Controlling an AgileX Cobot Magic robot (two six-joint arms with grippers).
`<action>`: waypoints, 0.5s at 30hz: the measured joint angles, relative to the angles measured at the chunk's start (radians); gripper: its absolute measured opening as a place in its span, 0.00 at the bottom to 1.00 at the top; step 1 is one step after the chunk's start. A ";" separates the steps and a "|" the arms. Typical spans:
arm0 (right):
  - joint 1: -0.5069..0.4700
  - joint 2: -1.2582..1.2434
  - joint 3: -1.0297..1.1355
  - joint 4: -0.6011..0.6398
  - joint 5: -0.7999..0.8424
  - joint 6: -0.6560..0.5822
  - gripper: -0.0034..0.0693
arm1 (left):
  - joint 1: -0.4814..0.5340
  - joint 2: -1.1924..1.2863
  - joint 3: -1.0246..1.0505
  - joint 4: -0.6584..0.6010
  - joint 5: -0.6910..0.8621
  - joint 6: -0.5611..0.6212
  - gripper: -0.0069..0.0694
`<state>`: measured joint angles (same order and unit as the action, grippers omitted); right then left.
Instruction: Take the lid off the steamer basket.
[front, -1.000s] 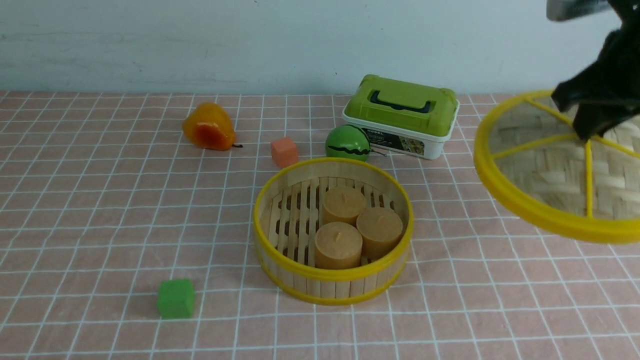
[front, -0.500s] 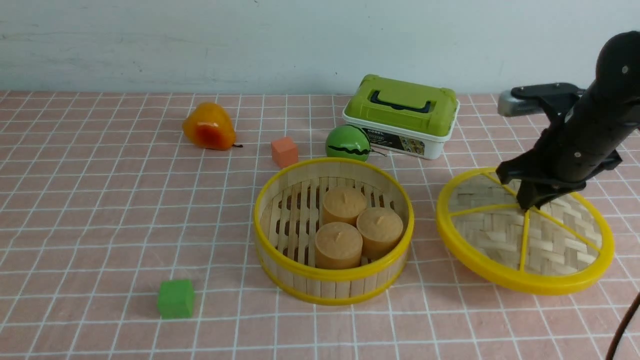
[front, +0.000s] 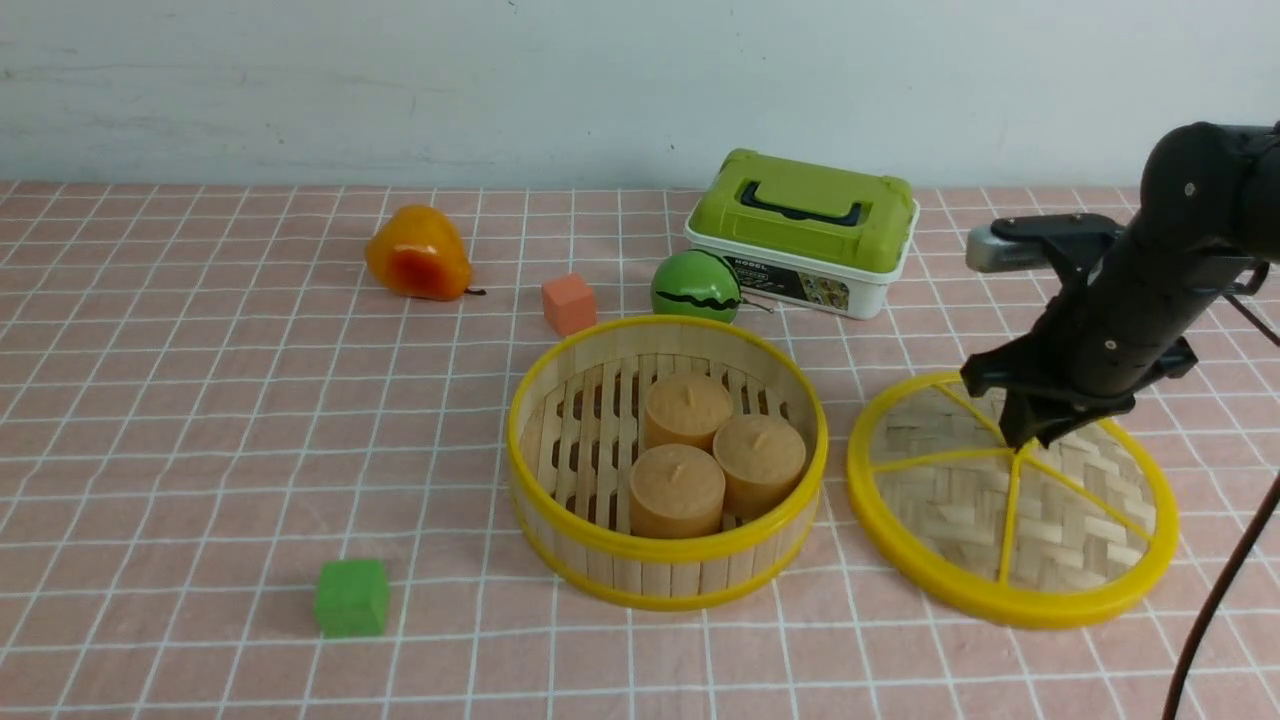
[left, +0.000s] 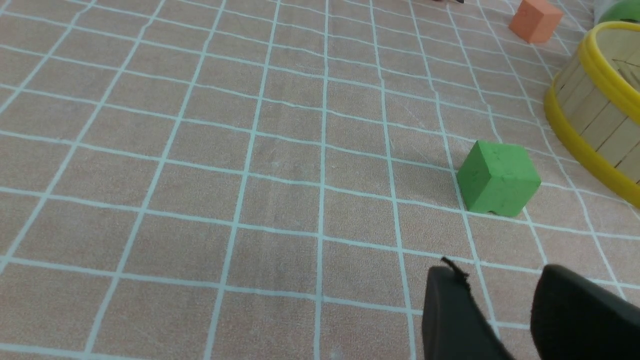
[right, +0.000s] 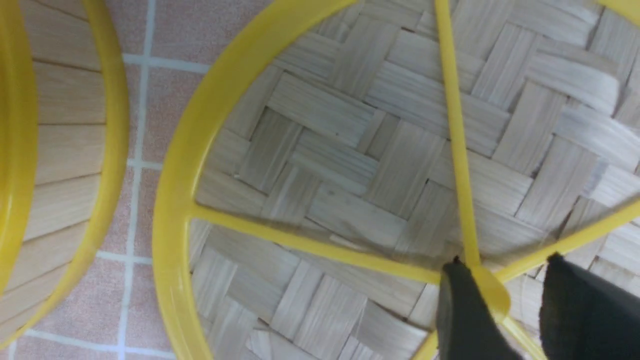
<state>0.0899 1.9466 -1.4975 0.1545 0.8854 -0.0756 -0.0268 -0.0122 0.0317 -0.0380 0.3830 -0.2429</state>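
Desk: Where is the right gripper (front: 1022, 440)?
Photographer: Jaws apart, straddling the centre knob (right: 487, 295) of the lid (front: 960, 500), which lies flat on the counter (front: 200, 400), lower right of frame, just beside the steamer basket (front: 650, 575).

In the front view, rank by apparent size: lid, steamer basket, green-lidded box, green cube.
1. steamer basket and lid, about alike, so unranked.
2. green-lidded box.
3. green cube, smallest though nearest the camera.
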 joint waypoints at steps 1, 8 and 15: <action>0.000 -0.002 0.000 0.000 0.007 0.000 0.38 | 0.000 0.000 0.000 0.000 0.000 0.000 0.40; 0.000 -0.066 0.002 0.000 0.060 0.000 0.44 | 0.000 0.000 0.000 0.000 0.000 0.000 0.40; 0.000 -0.352 0.002 0.012 0.075 -0.043 0.39 | 0.000 0.000 0.000 0.000 0.001 0.000 0.40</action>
<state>0.0899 1.5941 -1.4956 0.1662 0.9606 -0.1186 -0.0268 -0.0122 0.0317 -0.0380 0.3839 -0.2429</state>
